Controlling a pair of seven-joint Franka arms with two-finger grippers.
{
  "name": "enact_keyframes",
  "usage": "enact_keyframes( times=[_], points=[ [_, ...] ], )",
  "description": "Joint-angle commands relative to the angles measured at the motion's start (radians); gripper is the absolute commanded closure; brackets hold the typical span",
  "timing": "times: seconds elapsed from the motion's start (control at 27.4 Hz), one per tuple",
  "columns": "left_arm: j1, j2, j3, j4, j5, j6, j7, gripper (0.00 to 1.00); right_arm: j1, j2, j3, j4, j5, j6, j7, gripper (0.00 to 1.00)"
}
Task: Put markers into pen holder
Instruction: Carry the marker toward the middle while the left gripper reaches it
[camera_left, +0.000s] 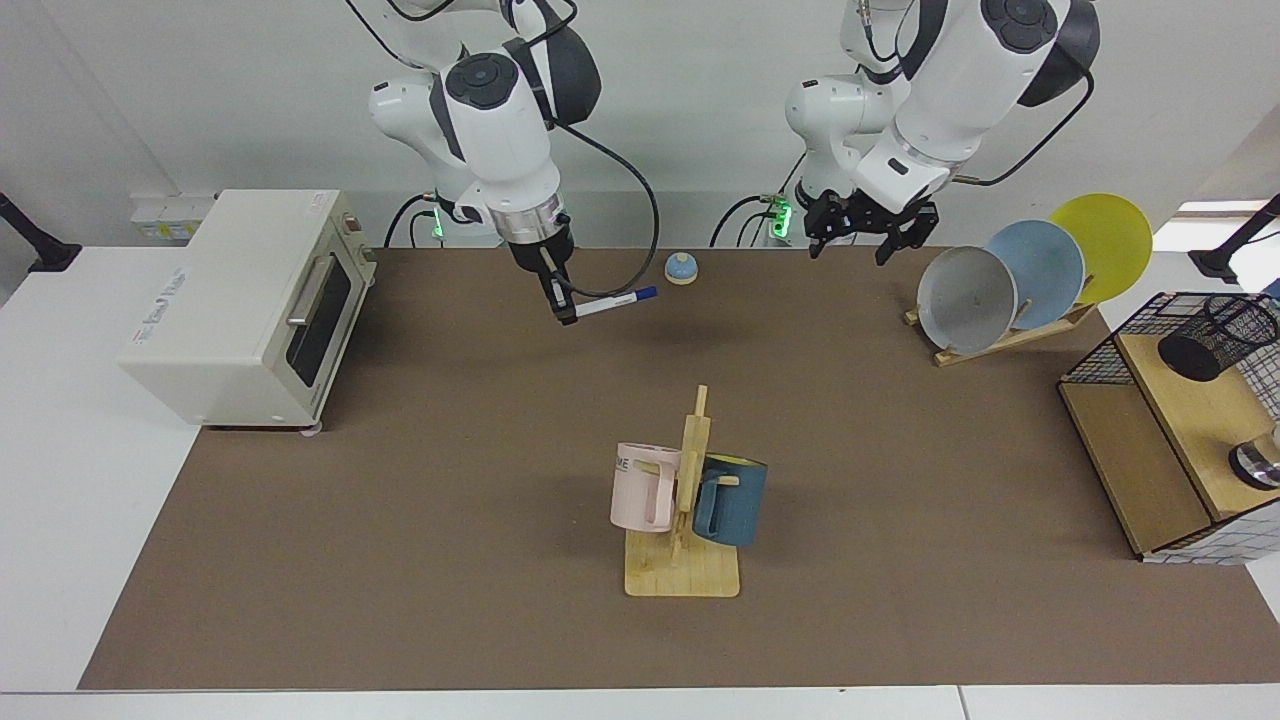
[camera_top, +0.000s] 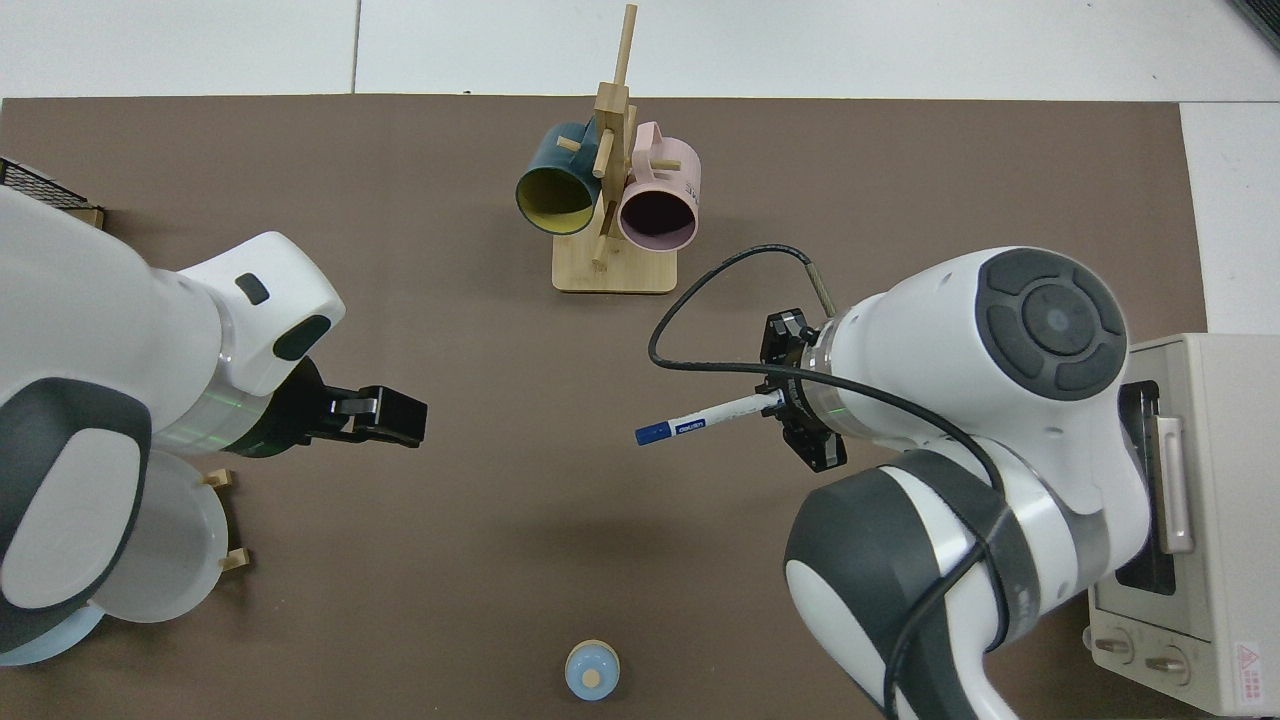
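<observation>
A slim white marker (camera_left: 610, 302) with a blue cap juts sideways from my right gripper (camera_left: 565, 310), which is shut on its white end and hangs above the table's back middle. From above, the marker (camera_top: 700, 420) points its cap away from the right gripper (camera_top: 785, 408). My left gripper (camera_left: 862, 238) hovers open and empty near the back edge, between the bell and the plate rack; the top view shows the left gripper (camera_top: 400, 418) facing the marker across a wide gap. The black mesh pen holder (camera_left: 1215, 335) sits on the wire basket's wooden shelf at far right.
A toaster oven (camera_left: 250, 300) stands at one end of the table. A wooden mug rack (camera_left: 685, 545) with a pink and a blue mug is mid-table. Plates (camera_left: 1010, 280) lean in a rack beside the wire basket (camera_left: 1090, 365). A small bell (camera_left: 681, 268) sits at the back.
</observation>
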Motion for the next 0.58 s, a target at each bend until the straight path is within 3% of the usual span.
enact_keyframes(
  times=[0.0, 0.11, 0.55],
  points=[
    [-0.041, -0.026, 0.011, -0.030, -0.042, 0.041, 0.002, 0.00, 0.028, -0.006, -0.002, 0.025, 0.011, -0.022, 0.053, 1.00],
    [-0.065, -0.028, 0.009, -0.032, -0.043, 0.042, 0.066, 0.00, 0.037, -0.006, 0.000, 0.025, 0.020, -0.022, 0.055, 1.00],
    [-0.070, -0.031, 0.006, -0.036, -0.059, 0.003, 0.460, 0.00, 0.041, -0.006, 0.000, 0.025, 0.034, -0.021, 0.058, 1.00]
  ],
)
